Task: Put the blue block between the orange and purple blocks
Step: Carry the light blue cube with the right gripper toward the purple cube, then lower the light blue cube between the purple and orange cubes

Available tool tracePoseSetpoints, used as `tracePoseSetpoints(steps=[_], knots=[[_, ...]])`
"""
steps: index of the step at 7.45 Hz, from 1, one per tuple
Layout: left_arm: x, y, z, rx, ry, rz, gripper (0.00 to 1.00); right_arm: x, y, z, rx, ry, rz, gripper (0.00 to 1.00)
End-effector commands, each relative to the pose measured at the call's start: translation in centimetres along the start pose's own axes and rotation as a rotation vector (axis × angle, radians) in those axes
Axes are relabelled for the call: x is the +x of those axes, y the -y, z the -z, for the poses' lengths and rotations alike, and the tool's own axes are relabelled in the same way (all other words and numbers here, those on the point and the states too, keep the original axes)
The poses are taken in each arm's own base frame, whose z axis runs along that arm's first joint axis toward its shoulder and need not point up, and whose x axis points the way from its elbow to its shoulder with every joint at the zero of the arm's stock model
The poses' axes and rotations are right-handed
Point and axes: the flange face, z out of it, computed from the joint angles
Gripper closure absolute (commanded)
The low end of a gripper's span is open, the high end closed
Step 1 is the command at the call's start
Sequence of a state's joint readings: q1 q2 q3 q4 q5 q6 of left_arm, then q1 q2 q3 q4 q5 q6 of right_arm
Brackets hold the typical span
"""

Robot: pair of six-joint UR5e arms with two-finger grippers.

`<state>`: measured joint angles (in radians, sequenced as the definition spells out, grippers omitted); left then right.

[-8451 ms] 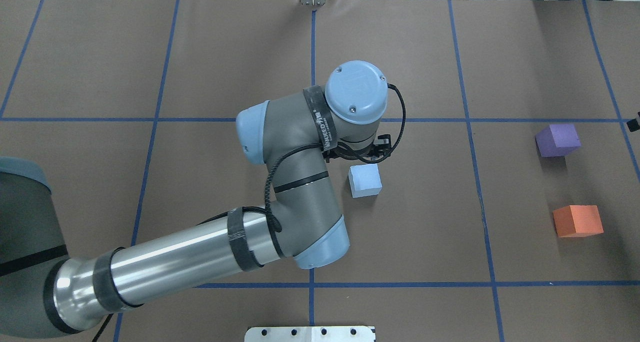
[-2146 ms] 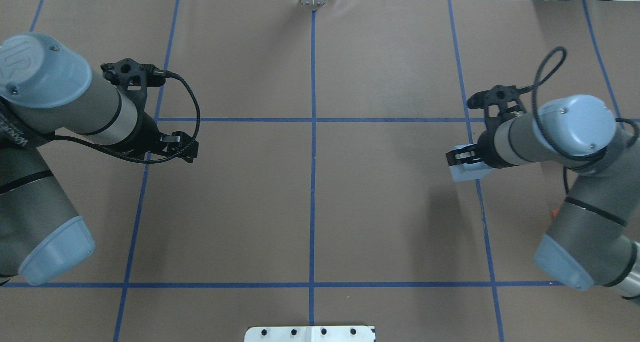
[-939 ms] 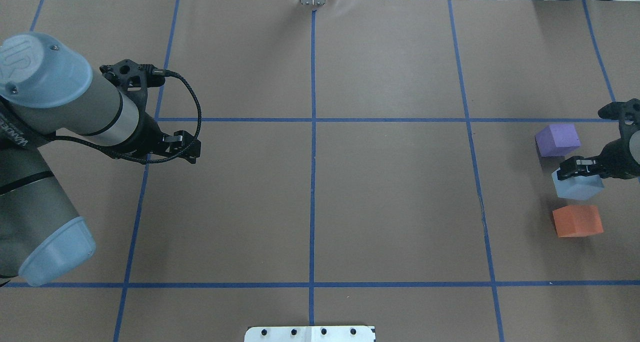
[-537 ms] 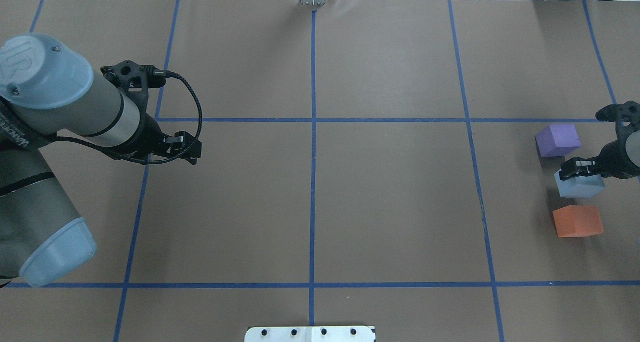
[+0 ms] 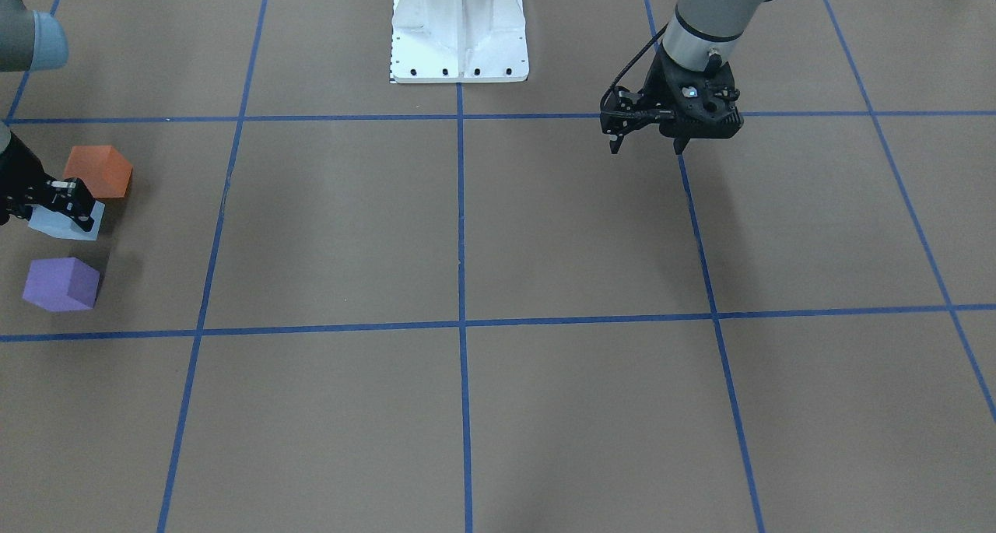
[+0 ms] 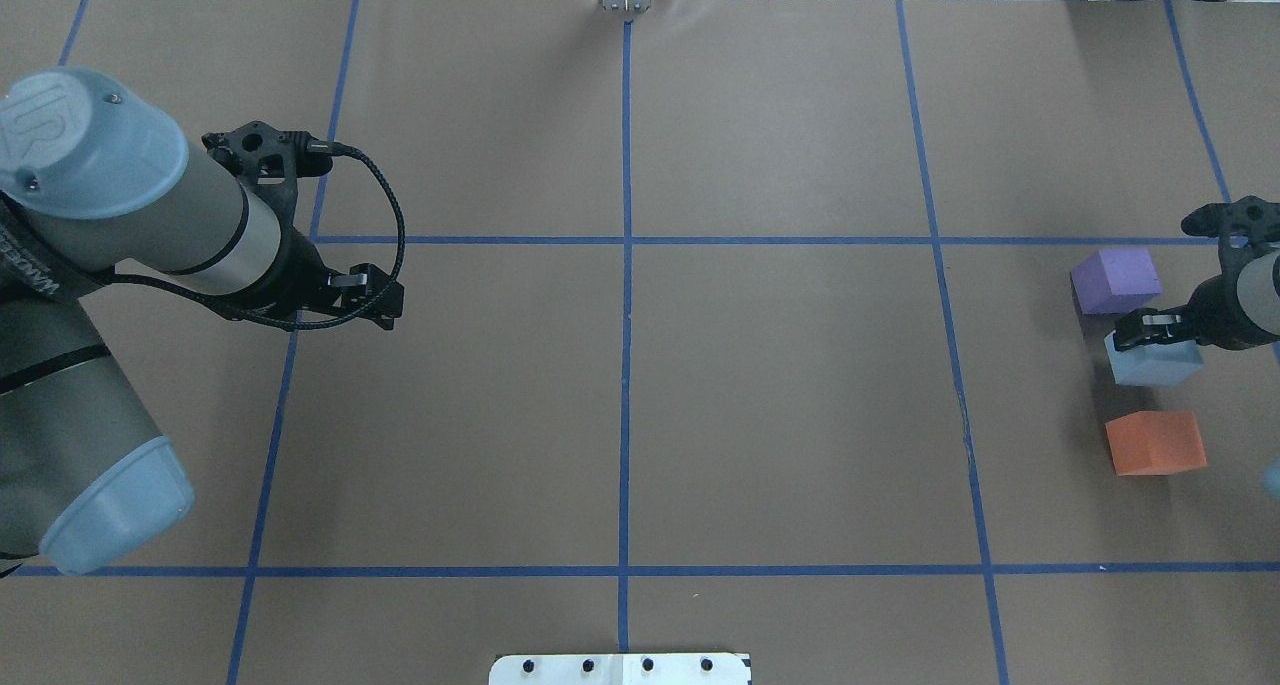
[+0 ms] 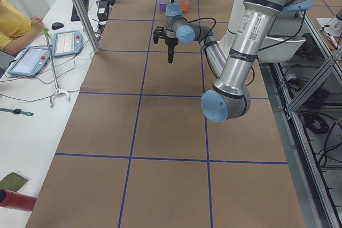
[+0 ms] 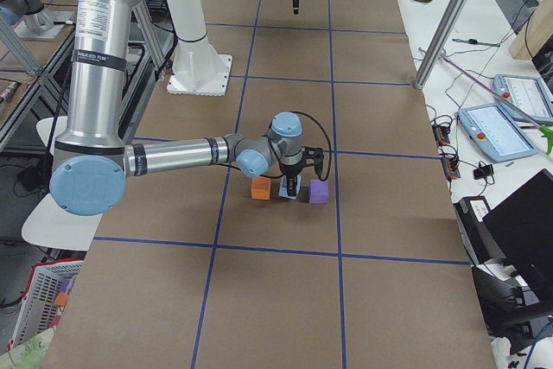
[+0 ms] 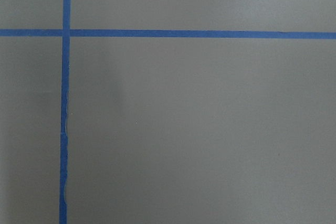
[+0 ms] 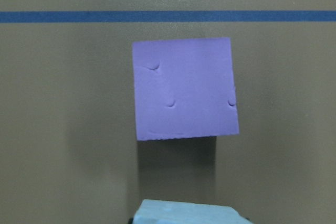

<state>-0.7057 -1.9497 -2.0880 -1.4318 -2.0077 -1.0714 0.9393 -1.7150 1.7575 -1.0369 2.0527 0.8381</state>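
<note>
The blue block point(image 6: 1155, 363) is between the purple block point(image 6: 1115, 279) and the orange block point(image 6: 1155, 443) at the table's right end, apart from both. My right gripper point(image 6: 1140, 330) is shut on the blue block from above. In the front-facing view the right gripper point(image 5: 68, 203) grips the blue block point(image 5: 64, 226) between orange point(image 5: 97, 170) and purple point(image 5: 61, 284). The right wrist view shows the purple block point(image 10: 184, 87) ahead and the blue block's top point(image 10: 189, 212) at the bottom edge. My left gripper point(image 6: 380, 300) hangs open and empty over the left part of the table.
Blue tape lines point(image 6: 625, 240) divide the brown table cover into squares. The robot's white base plate point(image 5: 459, 27) is at the middle of the near edge. Tablets and an operator point(image 7: 16, 22) are beyond the far long edge.
The right gripper has carried the blue block from mid-table to the spot between purple and orange. In the last second it shifted slightly toward the purple block. The left arm has moved from mid-table to the left.
</note>
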Motion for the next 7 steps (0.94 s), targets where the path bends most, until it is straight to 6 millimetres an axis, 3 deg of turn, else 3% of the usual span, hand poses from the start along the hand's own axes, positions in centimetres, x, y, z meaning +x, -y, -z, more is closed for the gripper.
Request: tracePoseSetpoints(steps=[1, 2, 7], knots=[[0.0, 0.0, 0.1, 0.002, -0.002, 0.001, 0.00, -0.7, -0.4, -0.7, 0.002, -0.015, 0.022, 1.00], [0.0, 0.0, 0.1, 0.002, -0.001, 0.000, 0.00, -1.6, 0.0, -0.8, 0.018, -0.020, 0.037, 1.00], [0.1, 0.0, 0.3, 0.004, -0.004, 0.000, 0.00, -1.6, -0.2, -1.4, 0.019, -0.035, 0.043, 1.00]])
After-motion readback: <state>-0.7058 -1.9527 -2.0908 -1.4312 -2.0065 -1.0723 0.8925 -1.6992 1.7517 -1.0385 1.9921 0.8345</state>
